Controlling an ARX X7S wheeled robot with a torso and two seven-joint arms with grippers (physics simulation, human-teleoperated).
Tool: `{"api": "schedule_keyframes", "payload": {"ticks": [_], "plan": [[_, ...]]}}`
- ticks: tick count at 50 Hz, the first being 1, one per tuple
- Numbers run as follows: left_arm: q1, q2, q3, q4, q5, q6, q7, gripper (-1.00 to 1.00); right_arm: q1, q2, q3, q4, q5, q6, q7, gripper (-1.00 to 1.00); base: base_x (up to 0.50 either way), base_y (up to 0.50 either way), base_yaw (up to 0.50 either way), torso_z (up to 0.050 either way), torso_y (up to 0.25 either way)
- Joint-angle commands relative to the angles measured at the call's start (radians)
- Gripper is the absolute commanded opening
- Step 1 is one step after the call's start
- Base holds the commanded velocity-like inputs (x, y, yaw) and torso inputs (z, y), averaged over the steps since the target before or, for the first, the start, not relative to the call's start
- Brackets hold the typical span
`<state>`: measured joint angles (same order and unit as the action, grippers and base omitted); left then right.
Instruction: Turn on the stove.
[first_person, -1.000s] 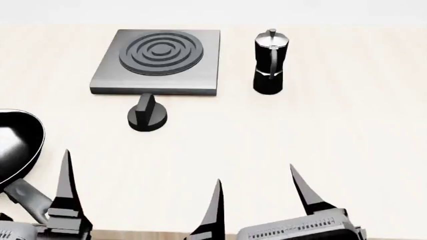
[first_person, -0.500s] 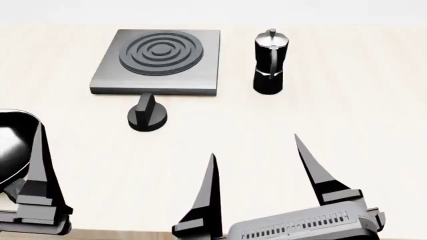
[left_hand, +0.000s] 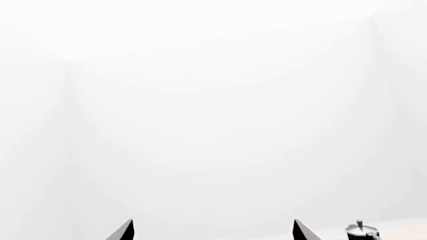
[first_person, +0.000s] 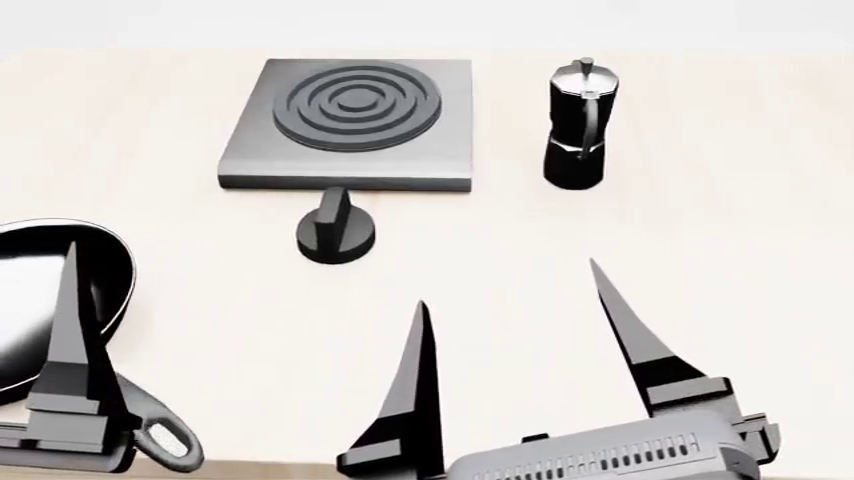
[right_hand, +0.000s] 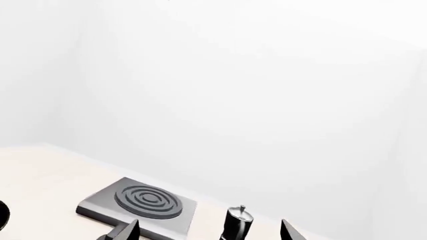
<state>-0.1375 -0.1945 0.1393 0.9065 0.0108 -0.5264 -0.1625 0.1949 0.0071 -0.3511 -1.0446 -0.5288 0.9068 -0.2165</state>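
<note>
- Right claw (first_person: 514, 295) hangs over the pale table (first_person: 747, 220), its two dark fingers spread wide with nothing between them.
- The stove (first_person: 350, 125) lies well ahead of that claw and a little to its left, flat on the table; its knob (first_person: 334, 228) sits just before the slab's near edge, closer to the claw yet apart from it.
- A moka pot (first_person: 581, 125) stands upright ahead of the right claw, beside the stove.
- Left claw (left_hand: 212, 231) shows two fingertips set apart, empty; one finger (first_person: 64, 330) rises over the pan (first_person: 40, 300).
- From the right wrist, stove (right_hand: 137, 202) and pot (right_hand: 237, 222) lie beyond the fingertips.
</note>
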Motion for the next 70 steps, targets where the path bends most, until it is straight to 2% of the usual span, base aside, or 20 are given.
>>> {"api": "schedule_keyframes", "payload": {"ticks": [1,59,70], "plan": [[0.002,-0.009,0.009,0.002,0.002,0.001,-0.009,1.00,-0.001,-0.005,-0.009,-0.002,-0.015,-0.001,-0.009,1.00,0.00,0.16,0.00,0.000,0.000],[-0.008,-0.052,0.048,-0.010,0.000,-0.001,-0.062,1.00,0.003,-0.002,-0.028,-0.001,-0.023,0.004,-0.015,1.00,0.00,0.16,0.00,0.000,0.000],[-0.010,-0.057,0.053,-0.004,-0.005,-0.010,-0.068,1.00,0.002,-0.004,-0.025,-0.002,-0.008,0.002,-0.025,1.00,0.00,0.01,0.00,0.000,0.000]]}}
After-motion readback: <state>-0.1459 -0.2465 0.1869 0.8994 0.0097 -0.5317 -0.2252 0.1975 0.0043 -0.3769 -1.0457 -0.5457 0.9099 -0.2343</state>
